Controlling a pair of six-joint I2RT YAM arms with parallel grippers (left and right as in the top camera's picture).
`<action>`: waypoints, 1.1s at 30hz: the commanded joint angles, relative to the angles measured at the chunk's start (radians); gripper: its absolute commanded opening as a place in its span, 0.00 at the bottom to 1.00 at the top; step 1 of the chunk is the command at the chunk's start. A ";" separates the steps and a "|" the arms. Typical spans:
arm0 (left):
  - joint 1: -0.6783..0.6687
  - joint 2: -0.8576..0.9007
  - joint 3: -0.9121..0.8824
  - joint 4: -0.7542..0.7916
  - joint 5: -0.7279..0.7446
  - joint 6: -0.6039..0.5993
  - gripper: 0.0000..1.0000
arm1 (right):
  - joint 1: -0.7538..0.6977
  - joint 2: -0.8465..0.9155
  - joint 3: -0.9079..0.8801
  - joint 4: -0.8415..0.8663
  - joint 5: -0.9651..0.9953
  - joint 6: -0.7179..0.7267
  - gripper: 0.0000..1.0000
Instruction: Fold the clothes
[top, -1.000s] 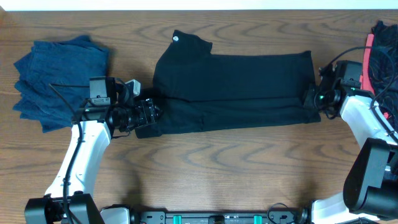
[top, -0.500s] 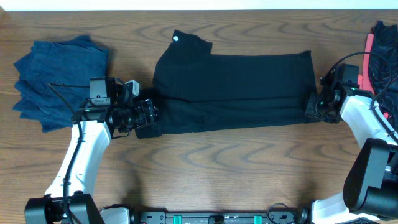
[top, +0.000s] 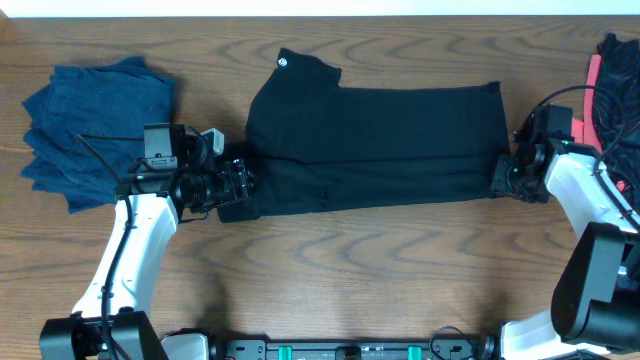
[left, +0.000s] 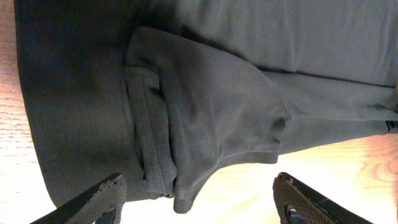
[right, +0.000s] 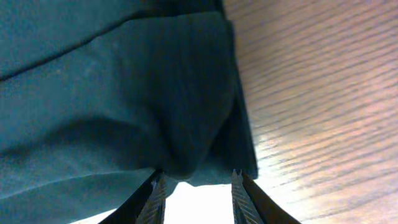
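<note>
A black garment (top: 375, 145) lies spread flat across the middle of the table, its small white round logo (top: 282, 62) at the upper left. My left gripper (top: 236, 186) is at the garment's lower left corner. In the left wrist view that gripper (left: 199, 198) is wide open, and a folded flap of black fabric (left: 186, 124) reaches down between its fingertips. My right gripper (top: 503, 177) is at the garment's right edge. The right wrist view shows this gripper (right: 198, 190) partly open, a bright gap between the fingers and the fabric's edge (right: 186, 124) bunched at their tips.
A stack of blue clothes (top: 95, 130) lies at the far left, just behind my left arm. At the right edge sits a pile with a coral-red piece (top: 596, 72) and dark fabric (top: 622, 95). Bare wooden table (top: 380, 270) runs along the front.
My right gripper has slid a little toward the front along the garment's right edge. The left arm and the garment have not moved.
</note>
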 joint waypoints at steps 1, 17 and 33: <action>0.001 -0.003 0.002 -0.003 -0.012 0.013 0.77 | 0.019 -0.006 0.000 0.001 0.006 -0.016 0.33; 0.001 -0.003 0.002 -0.002 -0.012 0.013 0.78 | 0.023 0.009 0.000 0.029 0.033 -0.015 0.34; 0.002 -0.003 0.002 -0.002 -0.012 0.013 0.78 | 0.033 0.020 0.000 0.016 0.013 -0.026 0.33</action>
